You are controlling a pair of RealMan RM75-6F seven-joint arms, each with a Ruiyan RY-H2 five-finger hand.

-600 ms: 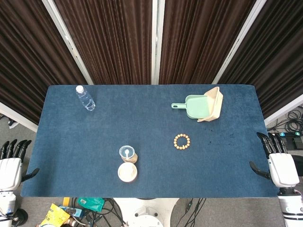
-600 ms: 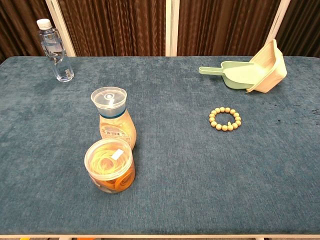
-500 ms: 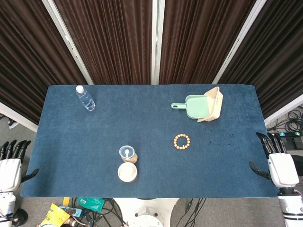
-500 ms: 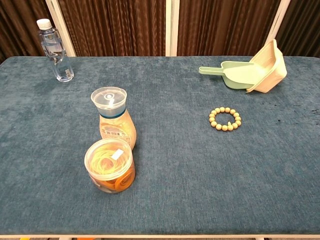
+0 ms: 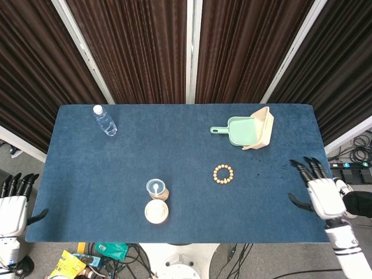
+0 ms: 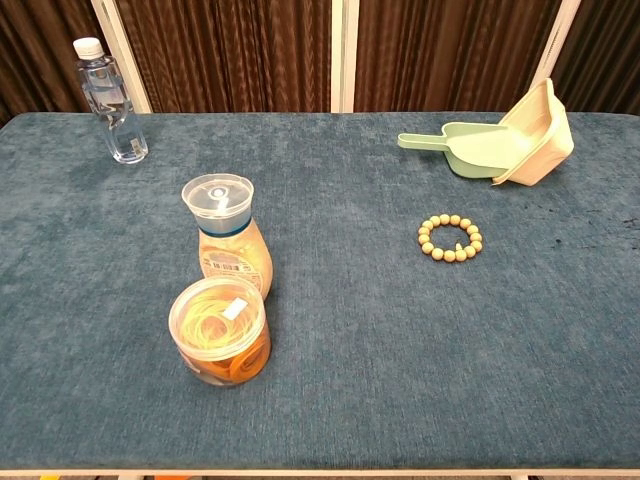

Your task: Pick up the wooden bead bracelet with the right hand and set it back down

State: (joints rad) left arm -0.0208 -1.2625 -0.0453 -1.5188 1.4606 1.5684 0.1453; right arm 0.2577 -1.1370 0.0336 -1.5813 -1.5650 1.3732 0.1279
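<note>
The wooden bead bracelet point(image 5: 223, 174) point(image 6: 450, 238) lies flat on the blue table, right of centre, with nothing touching it. My right hand point(image 5: 319, 193) hovers over the table's right edge, fingers spread and empty, well to the right of the bracelet. Off the table's left front corner, my left hand point(image 5: 14, 203) is open with its fingers pointing forward. Neither hand shows in the chest view.
A green scoop point(image 5: 235, 130) and a beige tray point(image 5: 263, 128) lie behind the bracelet at the back right. A lidded bottle point(image 5: 157, 189) and a jar of rubber bands point(image 5: 156, 211) stand front left of centre. A water bottle point(image 5: 104, 120) is at the back left.
My right hand has moved left and inward, from beside the table's right edge to over it. The left hand has not moved. The bracelet has not moved.
</note>
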